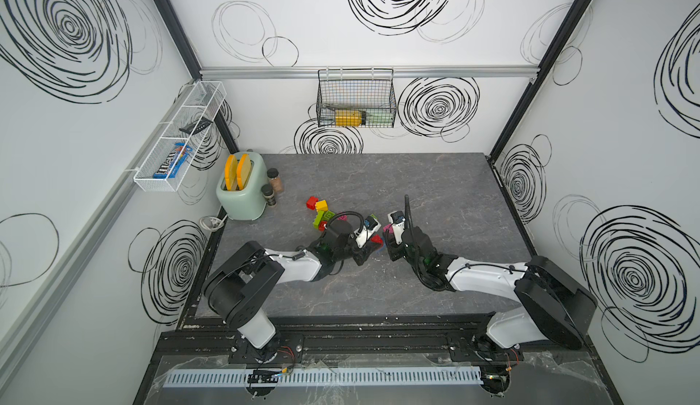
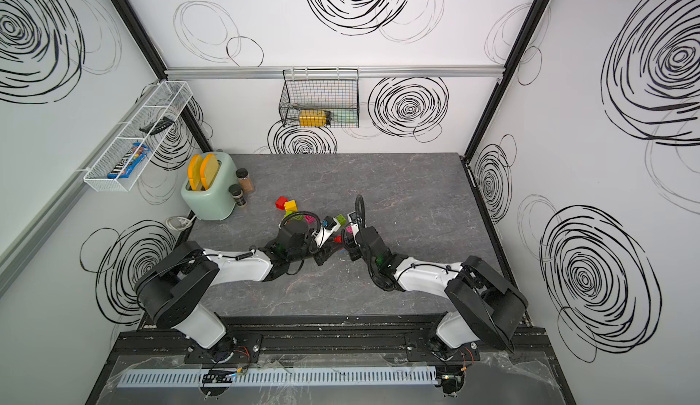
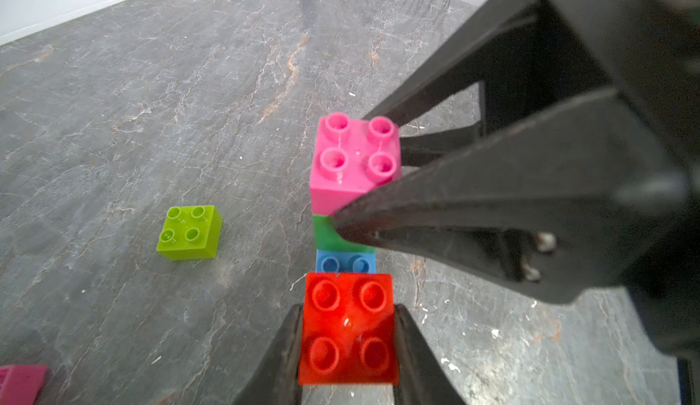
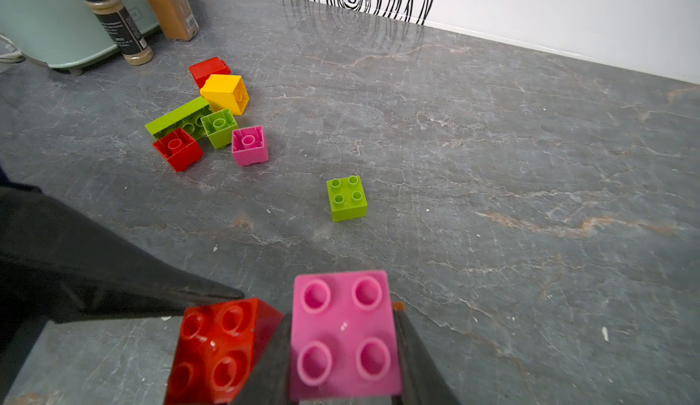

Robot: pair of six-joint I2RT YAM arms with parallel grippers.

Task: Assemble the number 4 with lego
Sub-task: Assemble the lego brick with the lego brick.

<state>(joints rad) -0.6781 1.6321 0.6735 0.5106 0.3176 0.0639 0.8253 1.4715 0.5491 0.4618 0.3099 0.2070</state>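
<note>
Both top views: grey veined tabletop, white swirl-marked walls, loose lego near toaster | left wrist: left gripper clamped on red brick, mid-table | right wrist: right gripper clamped on pink brick; lime brick stands apart on bare tabletop

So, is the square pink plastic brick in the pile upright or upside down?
Upside down: the square pink plastic brick shows its hollow underside.

lego bricks mid table, toaster nr rear corner
</note>
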